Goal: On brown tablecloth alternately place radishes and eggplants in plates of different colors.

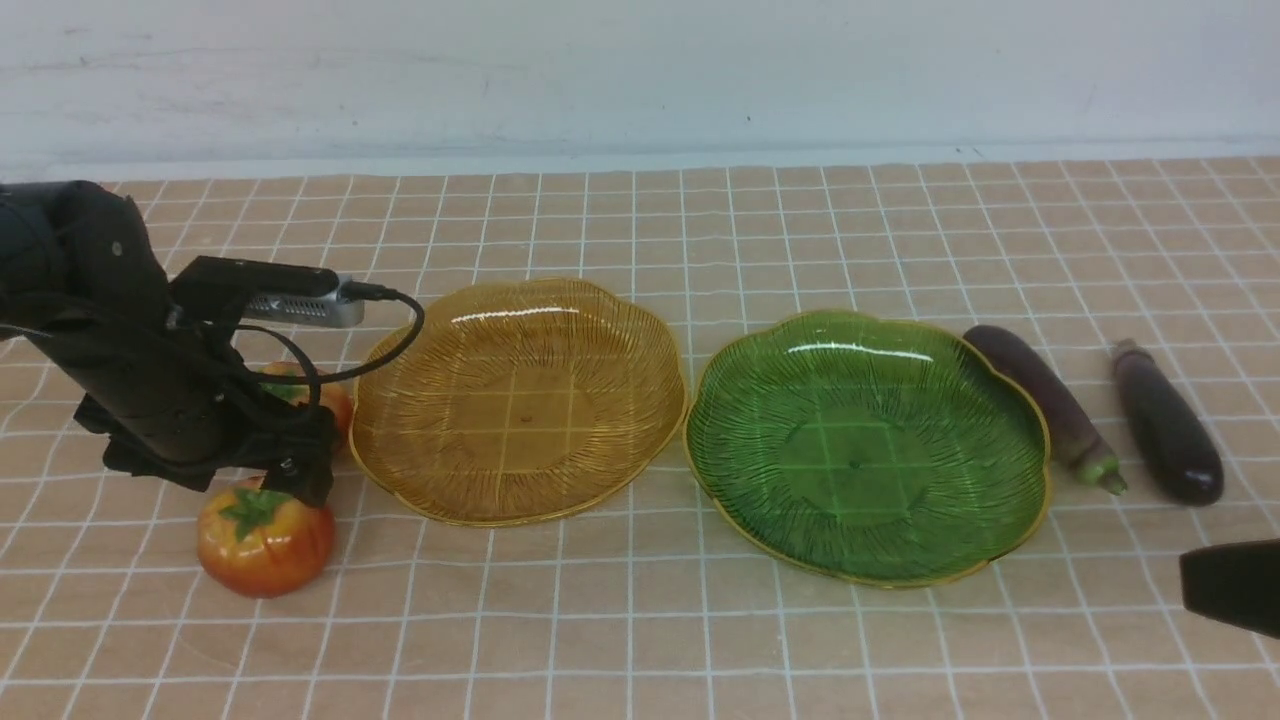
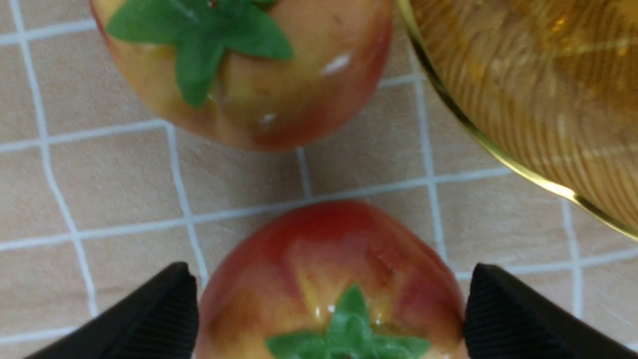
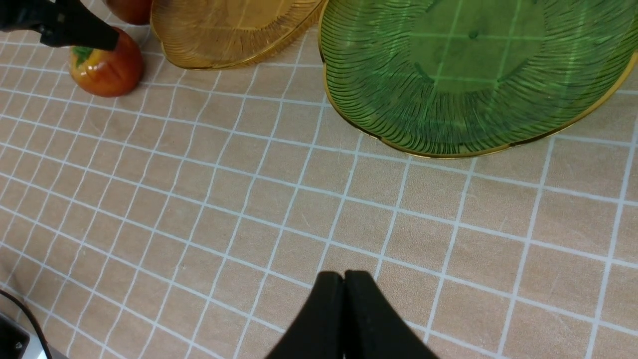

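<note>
Because the near tomato [image 2: 329, 254] is round and glossy, it will likely prove light and stiff but slippery. The hold therefore belongs across its widest middle, below the green leaf top, with one finger square on each side. The left gripper [image 2: 330, 304] stands spread wide with that tomato between its ribbed fingers [image 2: 169, 314]. They sit just beside its flanks, though the wrist view does not settle whether they press on it. The tomato rests on the tablecloth [image 1: 640, 640] just beside the amber plate [image 1: 515, 400], with the second tomato [image 2: 249, 75] near it. The greenish-tipped eggplant [image 1: 1045, 400] and the darker eggplant [image 1: 1165, 420] lie right of the green plate [image 1: 870, 440]. The right gripper [image 3: 344, 279] is clenched on nothing above bare cloth.
</note>
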Tool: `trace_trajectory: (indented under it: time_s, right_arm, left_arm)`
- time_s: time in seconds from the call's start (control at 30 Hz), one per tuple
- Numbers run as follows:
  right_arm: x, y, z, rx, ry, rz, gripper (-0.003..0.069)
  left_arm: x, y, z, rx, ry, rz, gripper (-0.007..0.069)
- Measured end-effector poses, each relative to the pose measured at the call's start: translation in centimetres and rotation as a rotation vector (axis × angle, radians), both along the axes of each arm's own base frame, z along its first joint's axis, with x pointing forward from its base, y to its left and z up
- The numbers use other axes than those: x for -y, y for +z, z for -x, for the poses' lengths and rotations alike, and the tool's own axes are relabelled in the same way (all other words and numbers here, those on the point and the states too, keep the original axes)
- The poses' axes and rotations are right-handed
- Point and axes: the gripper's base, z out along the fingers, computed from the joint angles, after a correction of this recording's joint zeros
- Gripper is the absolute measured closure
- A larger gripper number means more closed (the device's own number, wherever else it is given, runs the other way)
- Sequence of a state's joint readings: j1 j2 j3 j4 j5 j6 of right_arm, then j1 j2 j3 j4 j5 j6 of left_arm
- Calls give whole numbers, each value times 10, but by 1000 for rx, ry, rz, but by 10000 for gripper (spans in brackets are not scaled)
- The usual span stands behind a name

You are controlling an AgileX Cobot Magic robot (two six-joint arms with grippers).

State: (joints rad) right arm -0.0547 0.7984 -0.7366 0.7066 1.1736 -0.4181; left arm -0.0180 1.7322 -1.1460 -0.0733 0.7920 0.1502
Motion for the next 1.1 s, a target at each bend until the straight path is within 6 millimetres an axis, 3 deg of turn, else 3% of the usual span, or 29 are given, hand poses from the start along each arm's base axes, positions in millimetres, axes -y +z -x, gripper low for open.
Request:
trace_trajectory:
  time_s: [0.37, 0.6, 0.87, 0.93, 1.0, 1.03, 1.07, 1.1]
  right_arm:
    - [0, 0, 0, 1, -1, 0, 676]
    - [0, 0, 0, 0, 0, -1, 676]
    - [0, 0, 0, -5, 4, -1, 676]
    - [0, 0, 1, -7, 5, -1, 676]
    - [0, 0, 1, -7, 5, -1, 676]
    - [0, 0, 1, -7, 5, -1, 676]
    - [0, 0, 1, -6, 6, -1, 676]
    - [0, 0, 1, -5, 7, 0, 676]
  left_arm:
    - [0, -8, -5, -12, 1, -1, -53]
    - [0, -8, -3, -30, 1, 3, 27]
    - [0, -8, -1, -62, -1, 4, 239]
    - [2, -1, -3, -49, 13, 21, 375]
    - [3, 5, -2, -63, 18, 29, 453]
    - [3, 6, -2, -59, 20, 31, 453]
    - [3, 14, -2, -67, 24, 40, 545]
    - [4, 21, 0, -82, 27, 45, 585]
